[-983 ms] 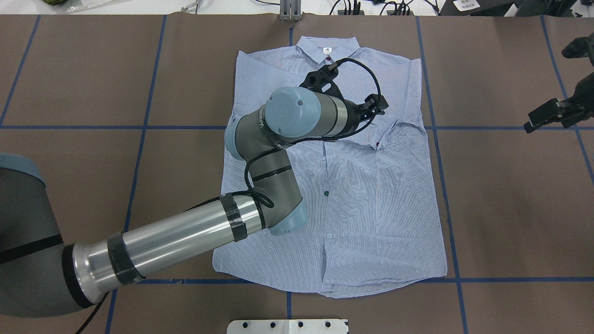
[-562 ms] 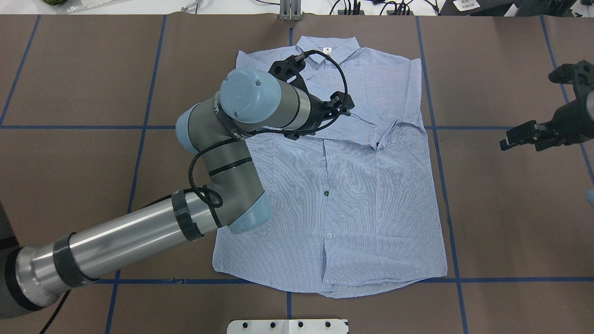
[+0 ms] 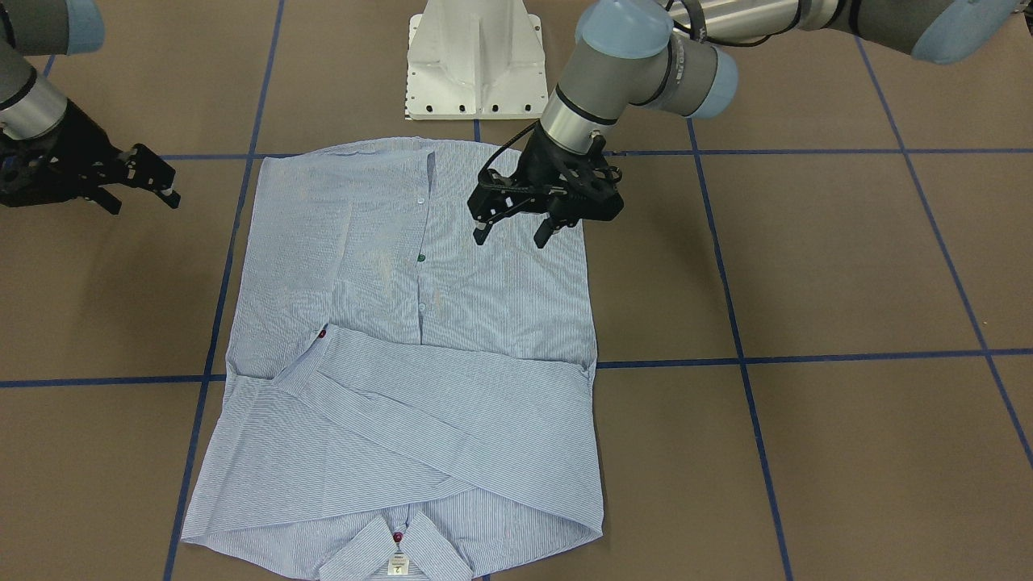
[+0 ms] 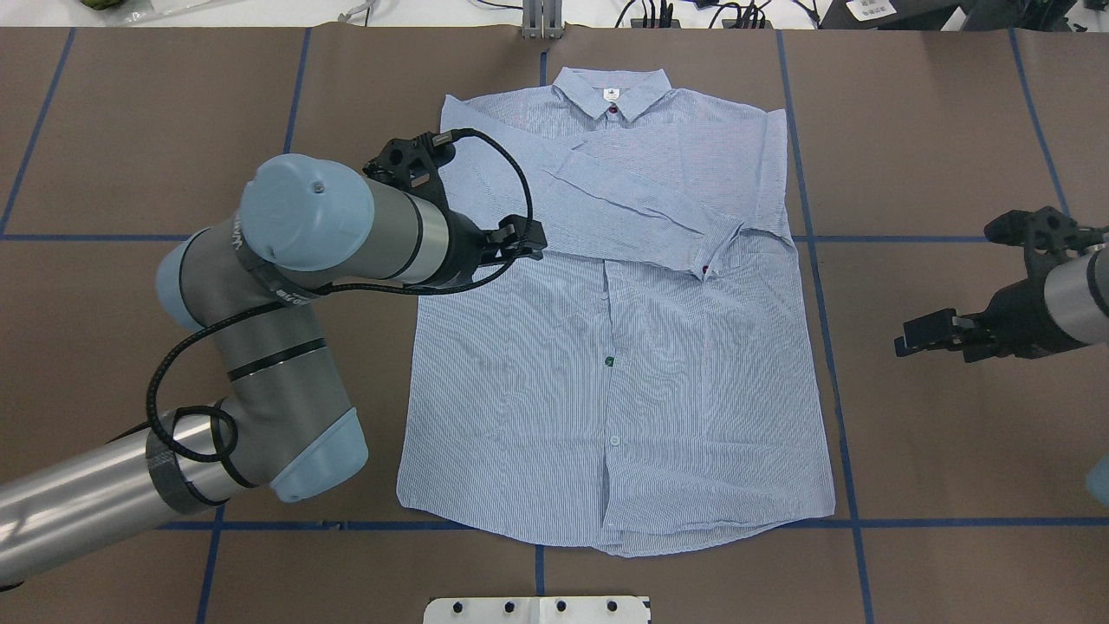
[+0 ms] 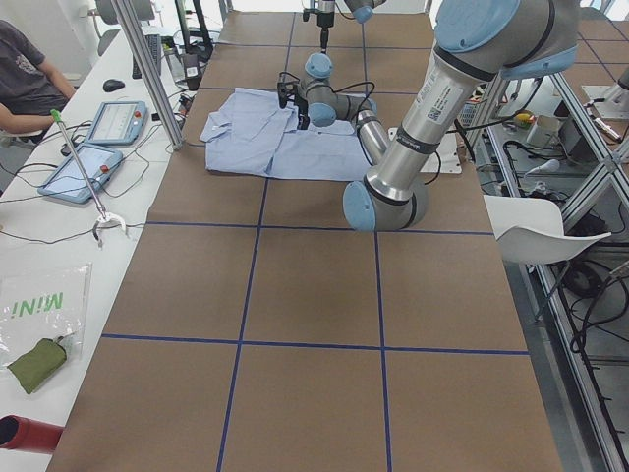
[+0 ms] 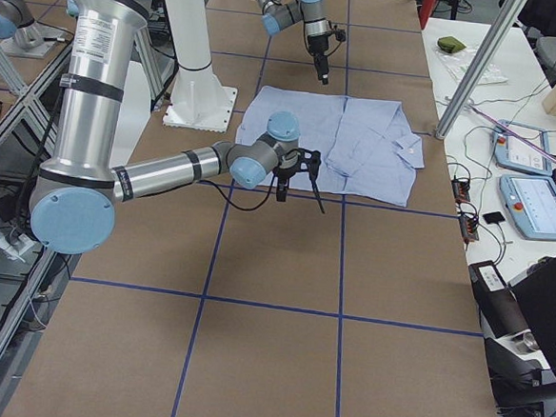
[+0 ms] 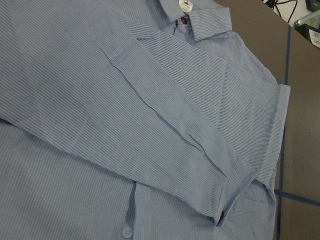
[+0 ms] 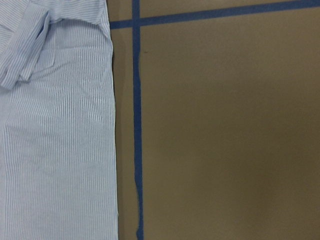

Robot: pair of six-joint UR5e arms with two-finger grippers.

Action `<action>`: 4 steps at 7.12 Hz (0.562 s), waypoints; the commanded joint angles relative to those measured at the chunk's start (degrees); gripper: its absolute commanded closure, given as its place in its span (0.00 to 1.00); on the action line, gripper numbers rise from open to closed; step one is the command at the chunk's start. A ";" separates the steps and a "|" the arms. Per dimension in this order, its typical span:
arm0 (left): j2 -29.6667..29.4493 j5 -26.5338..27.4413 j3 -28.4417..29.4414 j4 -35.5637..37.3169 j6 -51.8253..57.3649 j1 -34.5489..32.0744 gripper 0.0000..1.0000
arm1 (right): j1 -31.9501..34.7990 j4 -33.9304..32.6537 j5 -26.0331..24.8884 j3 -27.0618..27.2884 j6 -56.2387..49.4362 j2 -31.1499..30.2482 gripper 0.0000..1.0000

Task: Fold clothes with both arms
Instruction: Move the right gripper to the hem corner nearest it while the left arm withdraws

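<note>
green letters, apparently MINI, on clear plastic bag

This is a robotics laboratory. A long bench covered in brown sheeting gridded with blue tape carries a white metal pedestal at one long edge. Grey metal jointed arms with pale blue joint caps reach over the bench. Along its opposite edge stand bare aluminium frame posts and bunched black cables. Beyond that edge, a white side table holds pale blue touchscreen control pendants, with a seated person in a dark T-shirt.
</note>
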 commanded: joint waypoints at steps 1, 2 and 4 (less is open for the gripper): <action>3.49 0.15 -3.22 0.14 0.14 -0.03 0.01 | -13.12 0.05 -9.10 3.11 11.58 -0.32 0.00; 4.29 0.15 -3.93 0.14 0.14 -0.03 0.01 | -18.58 0.05 -12.45 3.20 14.51 -0.24 0.00; 4.65 0.41 -4.02 0.05 0.05 0.06 0.01 | -23.11 -0.56 -14.77 2.77 15.59 -0.06 0.01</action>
